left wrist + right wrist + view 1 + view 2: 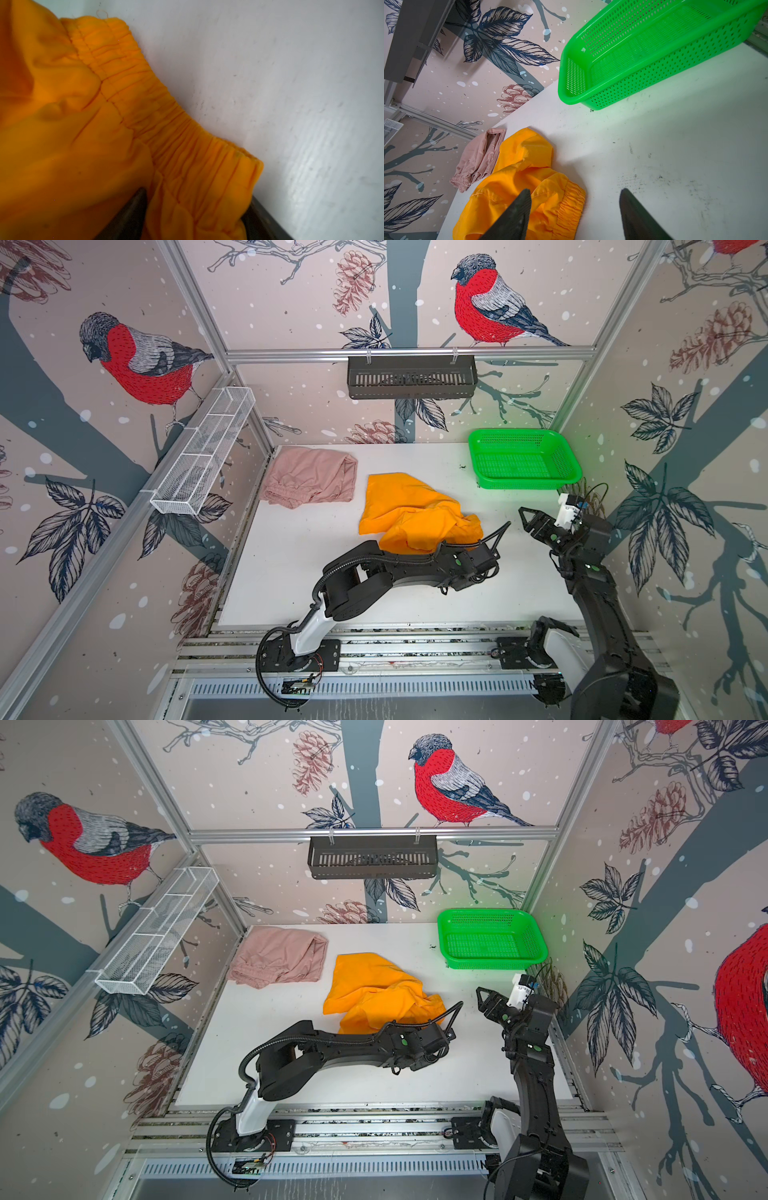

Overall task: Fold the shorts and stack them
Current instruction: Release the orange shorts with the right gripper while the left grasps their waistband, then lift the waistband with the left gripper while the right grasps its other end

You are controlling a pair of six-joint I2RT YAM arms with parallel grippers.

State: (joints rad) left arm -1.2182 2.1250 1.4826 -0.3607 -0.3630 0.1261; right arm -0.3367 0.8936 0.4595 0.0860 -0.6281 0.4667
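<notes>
Orange shorts (409,506), grasp step. L gripper (197,193) astride waistband (166,116), can't tell if clamped; R gripper (576,189) apart, empty. Next: secure your pinch, spread flat.

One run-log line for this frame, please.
left pincer: straddling orange shorts waistband, grip unclear | right pincer: open, over table | pink shorts: apart, rear left

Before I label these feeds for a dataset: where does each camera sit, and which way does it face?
Top views: overhead at the front, looking down on the white table; left arm and right arm show.
Left wrist: low over the waistband of the orange shorts; left gripper fingers flank it.
Right wrist: above the table, facing the green basket and pink shorts; open right gripper fingers show.
Shared: every view shows the orange shorts.
</notes>
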